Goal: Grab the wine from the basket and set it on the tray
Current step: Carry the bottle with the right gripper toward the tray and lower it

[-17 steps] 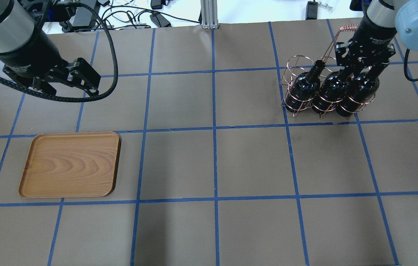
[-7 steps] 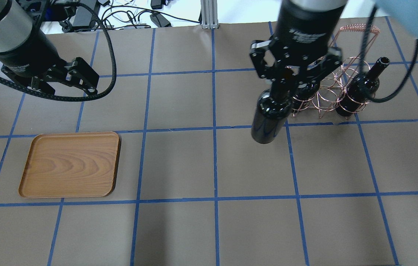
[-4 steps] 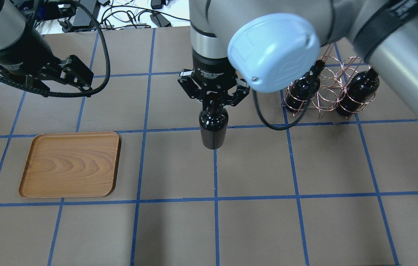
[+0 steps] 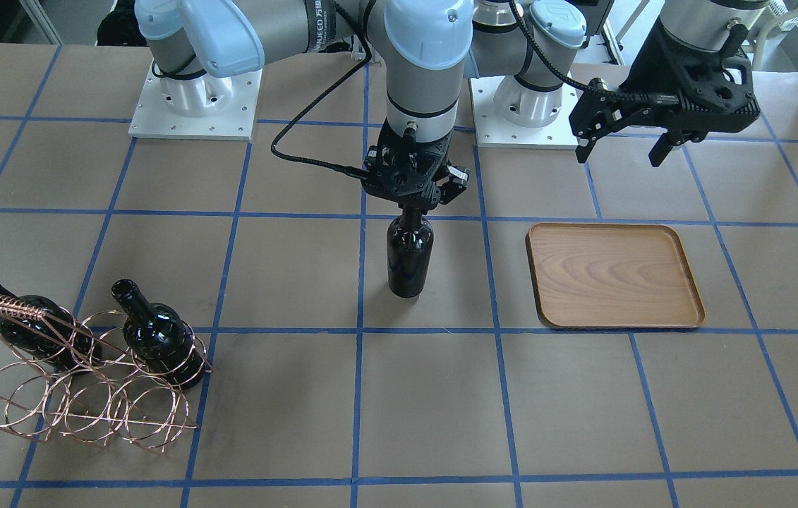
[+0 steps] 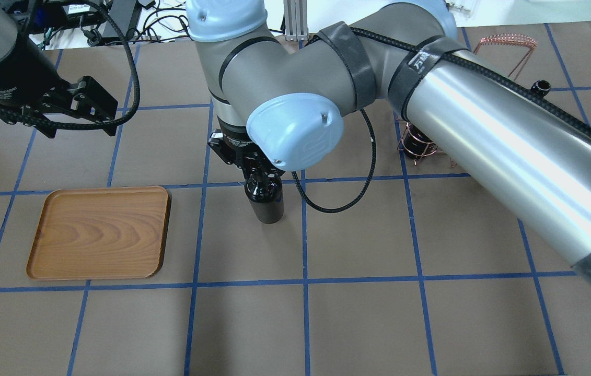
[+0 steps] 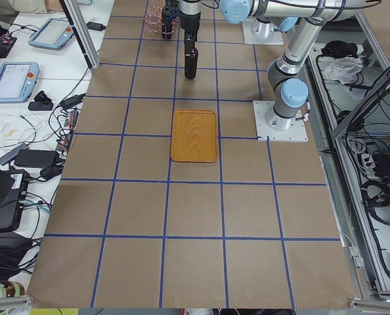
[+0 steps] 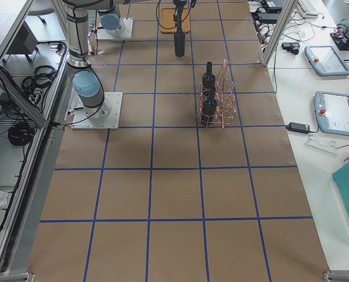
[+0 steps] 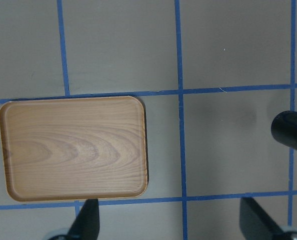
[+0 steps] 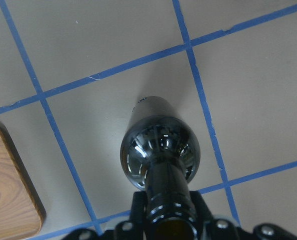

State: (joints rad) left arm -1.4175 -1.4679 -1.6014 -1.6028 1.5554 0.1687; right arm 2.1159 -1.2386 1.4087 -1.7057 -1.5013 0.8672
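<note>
1. Gripping the wine [image 4: 409, 257] by its neck: the right gripper [image 4: 411, 204] has its jaws closed on the glass near the mouth. The right wrist cam looks down the neck onto the shoulder.
2. Wine hangs upright under the gripper, body straight down. I can't tell whether the base touches the table [image 4: 300, 423].
3. Wine position: about mid-table, out of the basket [image 4: 81, 402], between basket and tray [image 4: 614, 282], nearer the tray but apart from it. In the overhead view it sits just beside a blue tape line.
4. Right arm reaches across the table from the basket side, and in the overhead view it covers most of the basket.
5. Tray lies flat on the table with bare wood showing. The right wrist cam catches one rounded corner at its frame edge, clear of the wine.
6. Left gripper [image 4: 617, 149]: jaws wide apart, holding nothing, up off the table near the tray. Its wrist cam looks straight down on the whole tray, with both fingers [image 8: 88, 220] at the frame bottom and the wine's body at the right edge.
7. Basket stands well apart from the tray, at the far end of the table. Two more bottles [image 4: 159, 339] sit in it, one at each end, necks tilted toward the robot.
</note>
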